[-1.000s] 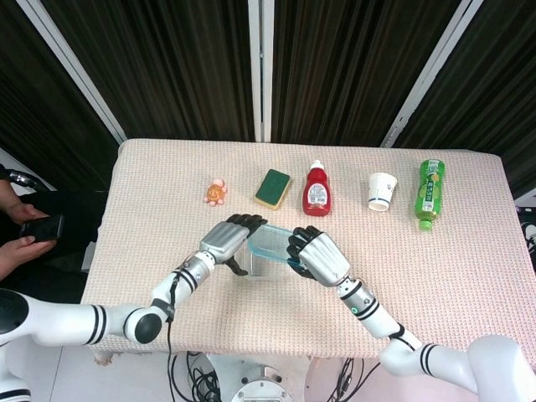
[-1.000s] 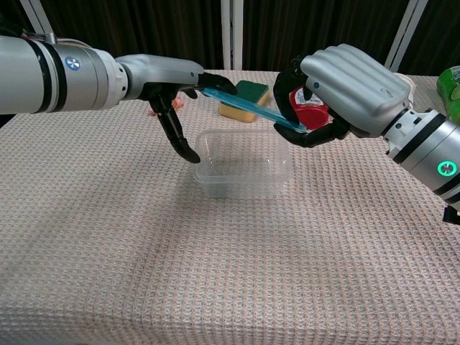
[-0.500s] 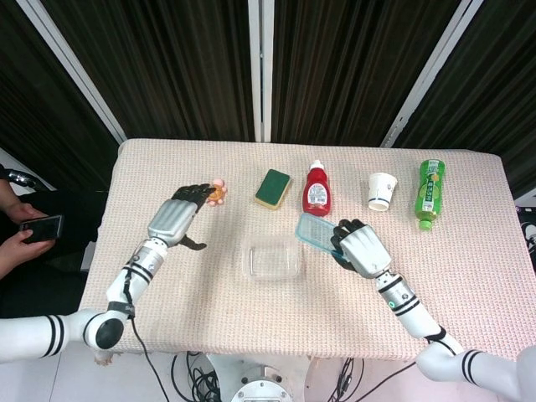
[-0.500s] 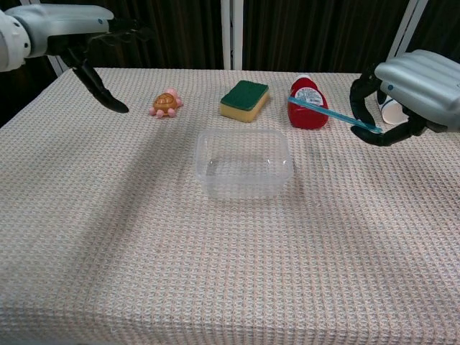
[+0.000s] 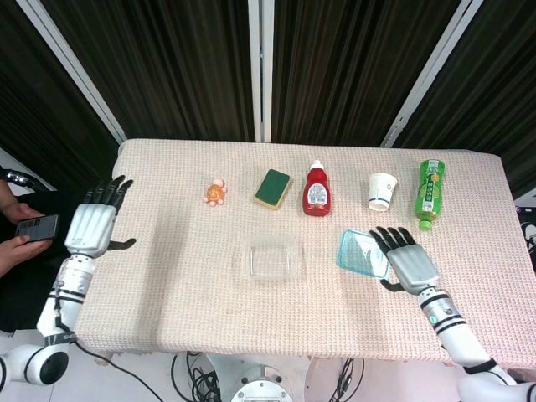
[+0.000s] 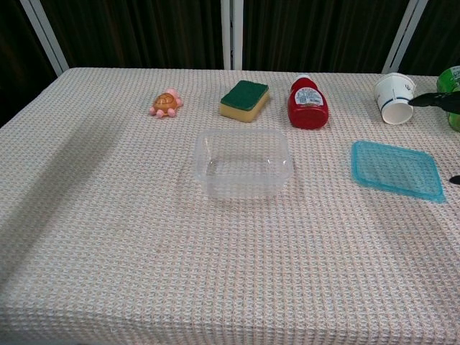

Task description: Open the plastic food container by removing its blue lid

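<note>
The clear plastic container [image 5: 271, 259] [image 6: 243, 163] stands without a lid in the middle of the table. Its blue lid [image 5: 363, 253] [image 6: 396, 169] lies flat on the cloth to the container's right. My right hand [image 5: 407, 260] hovers just right of the lid with its fingers spread and nothing in it; in the chest view only its fingertips [image 6: 435, 100] show at the right edge. My left hand [image 5: 93, 225] is at the table's left edge, far from the container, fingers spread and empty; the chest view does not show it.
Along the back stand a toy turtle [image 5: 216, 192], a green-and-yellow sponge [image 5: 272, 188], a red sauce bottle [image 5: 316, 188], a paper cup [image 5: 381, 191] and a green drink bottle [image 5: 429, 193]. A person's hand with a phone [image 5: 38, 227] is beyond the left edge.
My right hand has carried the lid further right, laid it on the cloth and let go. My left hand has drawn back to the table's left edge.
</note>
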Tool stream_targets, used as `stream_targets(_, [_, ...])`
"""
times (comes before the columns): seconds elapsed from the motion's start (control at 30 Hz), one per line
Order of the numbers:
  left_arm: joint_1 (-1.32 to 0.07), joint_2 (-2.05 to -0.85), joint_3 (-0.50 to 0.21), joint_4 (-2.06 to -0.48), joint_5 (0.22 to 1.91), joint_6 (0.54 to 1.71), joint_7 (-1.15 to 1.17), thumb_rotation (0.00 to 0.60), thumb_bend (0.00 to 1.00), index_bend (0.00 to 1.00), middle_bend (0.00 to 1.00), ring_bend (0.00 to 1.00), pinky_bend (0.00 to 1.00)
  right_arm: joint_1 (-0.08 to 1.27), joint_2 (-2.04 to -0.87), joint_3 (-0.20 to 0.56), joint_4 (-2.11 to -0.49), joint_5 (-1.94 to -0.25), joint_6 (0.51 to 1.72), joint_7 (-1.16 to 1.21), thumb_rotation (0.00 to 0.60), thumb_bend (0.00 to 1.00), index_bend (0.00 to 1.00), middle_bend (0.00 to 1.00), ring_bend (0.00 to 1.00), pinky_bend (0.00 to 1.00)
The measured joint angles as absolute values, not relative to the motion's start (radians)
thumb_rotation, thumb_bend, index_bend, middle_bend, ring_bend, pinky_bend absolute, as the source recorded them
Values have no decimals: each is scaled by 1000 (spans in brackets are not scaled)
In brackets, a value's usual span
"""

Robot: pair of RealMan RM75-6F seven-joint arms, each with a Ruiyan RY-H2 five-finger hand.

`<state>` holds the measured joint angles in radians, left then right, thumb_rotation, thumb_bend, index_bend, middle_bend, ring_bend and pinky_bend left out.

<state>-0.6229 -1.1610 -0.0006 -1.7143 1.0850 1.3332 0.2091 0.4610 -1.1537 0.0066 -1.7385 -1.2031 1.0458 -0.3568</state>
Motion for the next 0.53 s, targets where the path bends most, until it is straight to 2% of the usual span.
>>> stream_targets(0.1, [-567, -1122, 14, -1724, 1105, 1361, 176, 600, 0, 18, 21, 0, 53, 417, -1066, -7, -1798, -1215, 1070, -310, 600, 137, 0, 2, 0, 0])
stream_targets(0.17, [-528, -1104, 20, -1728, 1125, 1393, 157, 600, 0, 30, 34, 0, 53, 392, -1045, -8, -1810, -1238, 1112, -273, 600, 127, 0, 40, 0, 1])
stream_targets(0.3, [-454, -1081, 34, -1729, 1176, 1472, 144, 600, 0, 70, 41, 0, 49, 319, -1047, 0, -1794, -1326, 1283, -165, 600, 164, 0, 141, 0, 46])
stream_targets(0.43, [-384, -1050, 62, -1730, 1245, 1535, 153, 600, 0, 73, 41, 0, 29, 231, -1063, 4, -1744, -1428, 1474, -17, 600, 172, 0, 145, 0, 52])
stream_targets(0.53, [-329, -1034, 80, -1742, 1274, 1579, 159, 600, 0, 73, 41, 0, 21, 152, -1074, -4, -1702, -1494, 1573, 77, 600, 172, 0, 144, 0, 52])
